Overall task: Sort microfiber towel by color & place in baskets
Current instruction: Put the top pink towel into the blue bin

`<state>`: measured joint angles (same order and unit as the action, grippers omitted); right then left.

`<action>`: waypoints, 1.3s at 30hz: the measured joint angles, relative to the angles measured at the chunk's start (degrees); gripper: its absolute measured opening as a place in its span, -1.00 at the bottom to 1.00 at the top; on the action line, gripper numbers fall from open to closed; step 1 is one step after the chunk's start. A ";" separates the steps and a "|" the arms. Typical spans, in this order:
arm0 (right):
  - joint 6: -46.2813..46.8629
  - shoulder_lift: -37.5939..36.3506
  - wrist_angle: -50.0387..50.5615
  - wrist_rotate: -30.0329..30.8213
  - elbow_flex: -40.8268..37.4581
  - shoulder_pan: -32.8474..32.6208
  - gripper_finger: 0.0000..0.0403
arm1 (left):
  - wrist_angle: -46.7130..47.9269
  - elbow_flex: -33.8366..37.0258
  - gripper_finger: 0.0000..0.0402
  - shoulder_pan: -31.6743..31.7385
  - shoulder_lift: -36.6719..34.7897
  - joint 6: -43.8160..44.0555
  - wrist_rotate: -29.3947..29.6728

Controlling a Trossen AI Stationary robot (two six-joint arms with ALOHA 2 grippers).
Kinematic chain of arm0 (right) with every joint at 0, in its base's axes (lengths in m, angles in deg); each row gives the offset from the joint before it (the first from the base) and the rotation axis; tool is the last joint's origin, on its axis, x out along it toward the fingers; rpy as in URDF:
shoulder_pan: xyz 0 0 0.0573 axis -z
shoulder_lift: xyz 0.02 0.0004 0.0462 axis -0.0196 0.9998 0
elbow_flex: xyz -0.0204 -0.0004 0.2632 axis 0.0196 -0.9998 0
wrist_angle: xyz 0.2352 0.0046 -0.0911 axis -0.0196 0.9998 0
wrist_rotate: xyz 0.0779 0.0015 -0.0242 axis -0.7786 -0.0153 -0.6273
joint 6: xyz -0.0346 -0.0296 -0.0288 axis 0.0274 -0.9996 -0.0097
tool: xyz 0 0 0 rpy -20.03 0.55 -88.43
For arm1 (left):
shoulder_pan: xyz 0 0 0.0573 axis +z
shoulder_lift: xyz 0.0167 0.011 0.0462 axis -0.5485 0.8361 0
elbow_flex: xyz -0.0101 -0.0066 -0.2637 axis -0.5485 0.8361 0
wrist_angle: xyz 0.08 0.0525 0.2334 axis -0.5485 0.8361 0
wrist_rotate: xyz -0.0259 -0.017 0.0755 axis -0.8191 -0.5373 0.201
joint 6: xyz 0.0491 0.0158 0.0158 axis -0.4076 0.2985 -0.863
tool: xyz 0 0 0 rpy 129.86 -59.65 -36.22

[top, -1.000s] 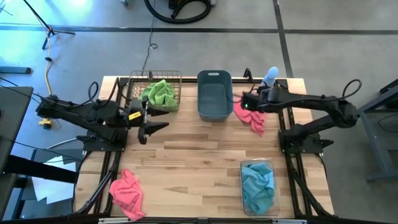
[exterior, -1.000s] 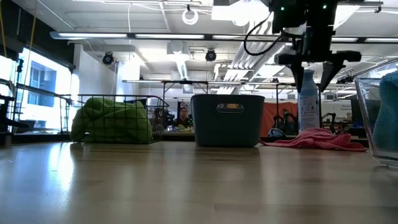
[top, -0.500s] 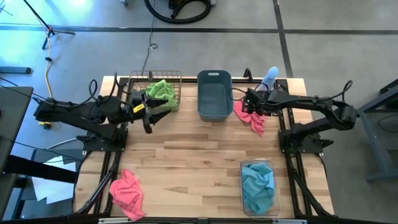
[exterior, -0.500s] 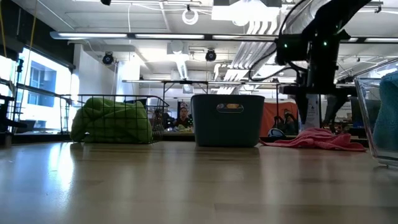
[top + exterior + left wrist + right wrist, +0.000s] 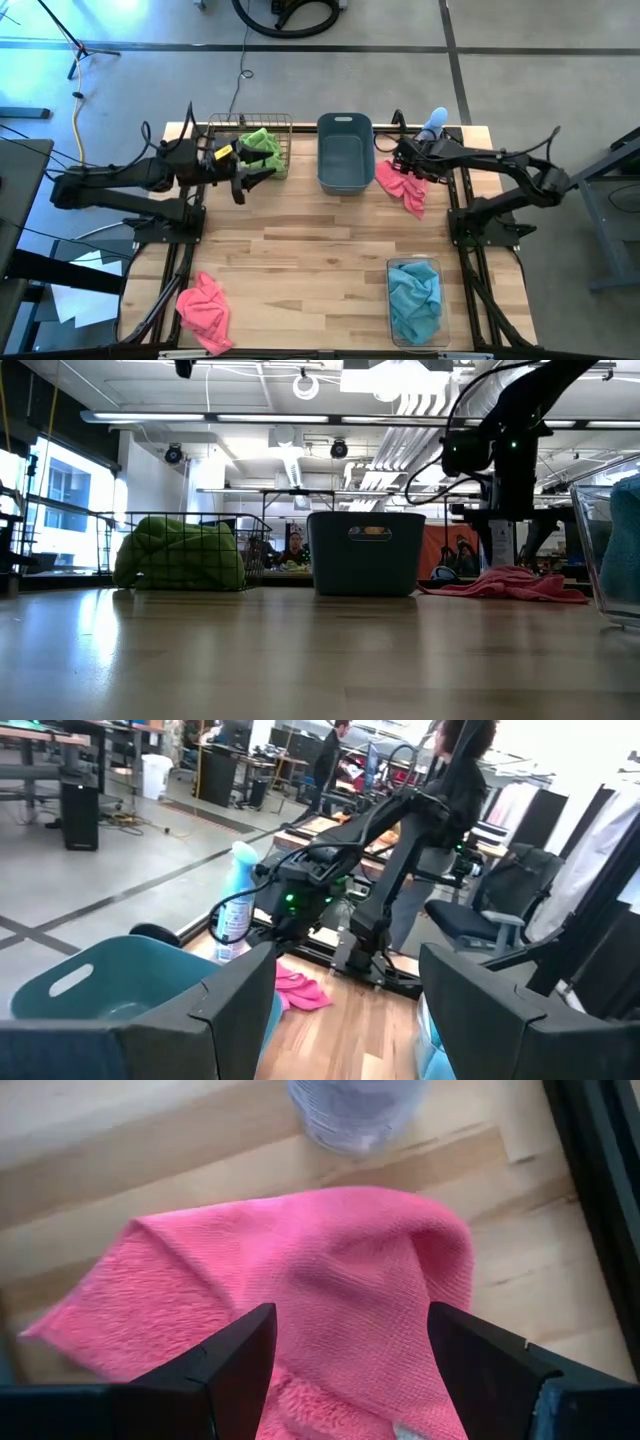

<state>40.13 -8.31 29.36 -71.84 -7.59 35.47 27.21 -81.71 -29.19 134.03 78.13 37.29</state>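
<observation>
A pink towel (image 5: 405, 190) (image 5: 300, 1270) lies crumpled on the table between the grey-blue tub (image 5: 345, 125) and the right arm's base. My right gripper (image 5: 398, 165) (image 5: 350, 1320) is open just above it, pointing down, with a finger on either side of a raised fold. My left gripper (image 5: 258, 178) (image 5: 345, 960) is open and held up beside the copper wire basket (image 5: 215, 135), which holds a lime green towel (image 5: 260, 148) (image 5: 180, 555). Light blue towels (image 5: 413, 300) fill the clear bin (image 5: 413, 262). A second pink towel (image 5: 205, 308) lies at the near left corner.
A pale blue spray bottle (image 5: 432, 122) (image 5: 355, 1105) stands just beyond the pink towel, at the far right. The tub (image 5: 365, 555) stands close to the towel's left. Bare wood spans the table's middle. People and desks show in the room beyond.
My right gripper has come down from well above the table to just over the pink towel, drifting slightly toward the far edge. My left gripper has moved toward the far edge, up beside the wire basket, and still points toward the table's right.
</observation>
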 joint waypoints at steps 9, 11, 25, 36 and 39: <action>3.33 5.50 -2.55 -1.28 -0.01 0.17 0.27 | 0.05 0.00 0.17 3.44 -0.07 0.04 -4.51; 3.29 6.40 -3.88 -1.54 -0.01 0.17 0.27 | 0.04 0.00 0.17 3.53 -0.07 0.07 -4.51; -2.99 10.49 -5.24 -4.46 -1.69 -1.01 -0.48 | 0.04 0.00 0.17 3.52 -0.07 2.55 -4.40; -14.44 3.28 -0.04 -4.84 -2.07 -2.51 -0.97 | 0.00 0.00 0.17 3.67 -0.07 2.56 -3.79; -15.39 -2.46 2.08 -4.56 -2.07 -4.23 -0.98 | -0.02 0.00 0.17 4.34 -0.07 2.56 -3.69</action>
<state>24.74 -10.77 31.44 -76.41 -9.65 31.25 27.19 -81.71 -24.85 133.97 80.69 33.60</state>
